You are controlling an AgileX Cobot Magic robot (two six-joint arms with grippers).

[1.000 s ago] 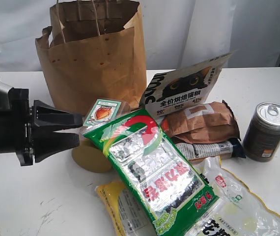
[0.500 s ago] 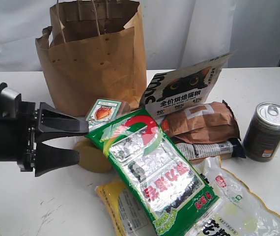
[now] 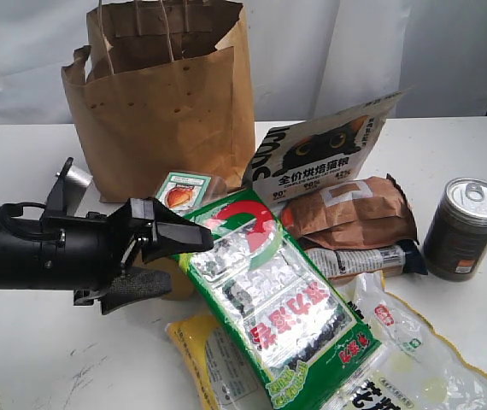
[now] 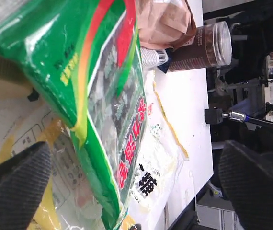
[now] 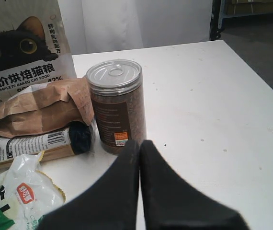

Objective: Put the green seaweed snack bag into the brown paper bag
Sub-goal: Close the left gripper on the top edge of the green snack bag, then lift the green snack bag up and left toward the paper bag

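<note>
Left gripper (image 3: 185, 260) is at the green seaweed snack bag (image 3: 269, 299), jaws spread wide astride its top edge and not clamped. The packet lies slanted on a heap of other packets, just in front of the brown paper bag (image 3: 162, 111). It looks light, floppy and slick, with brittle sheets inside, so pinch the sealed edge, not the middle. The paper bag stands upright, mouth open, nothing visible inside. Right gripper (image 5: 140, 160) is pinched together on nothing, near a sealed can (image 5: 117, 105) of brown contents.
</note>
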